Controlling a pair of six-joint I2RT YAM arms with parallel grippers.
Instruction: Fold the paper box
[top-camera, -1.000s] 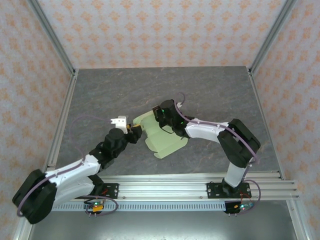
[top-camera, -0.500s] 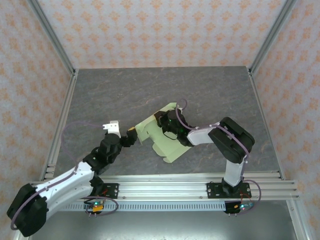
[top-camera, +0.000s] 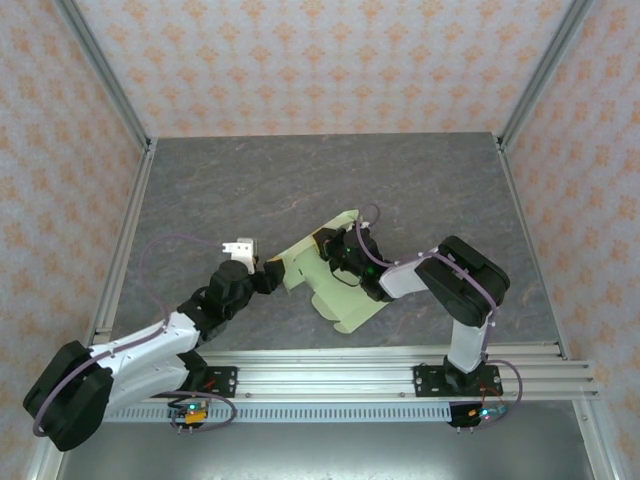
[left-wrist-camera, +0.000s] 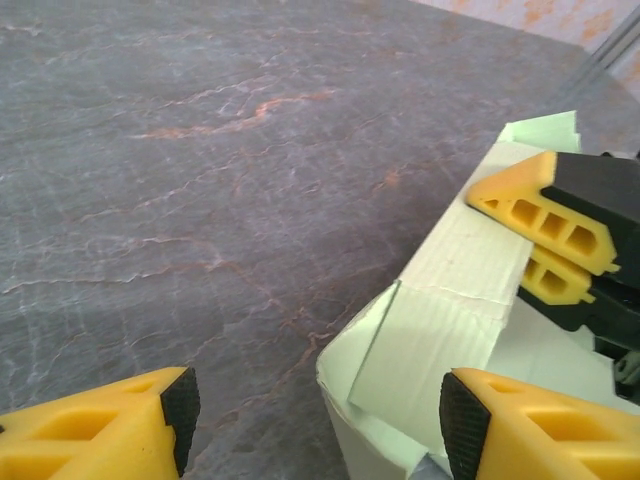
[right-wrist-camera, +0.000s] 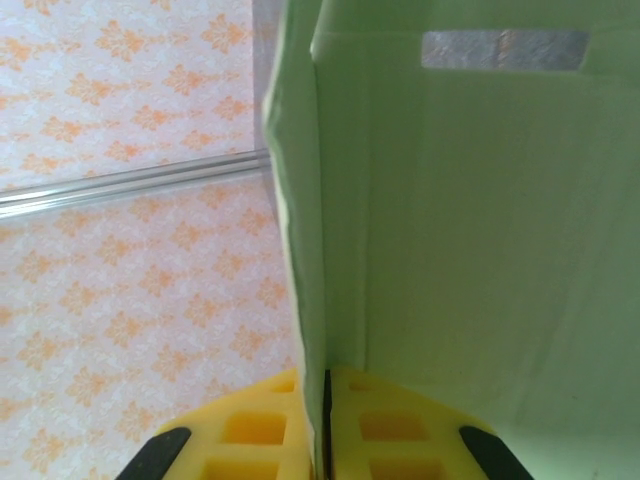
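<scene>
We see the paper box lying mid-tabletop, partly folded, with one panel raised; our right claw is pinching that raised panel's edge between its yellow fingers; our left claw stands spread at the box's left edge, a corner of the card between its fingers.

Nothing readable shows in any view: no words, numbers, brands or labels. The paper box is plain pale green card with no print on the faces that can be seen. The walls carry a repeating orange ornament, which is a pattern and not lettering.
</scene>
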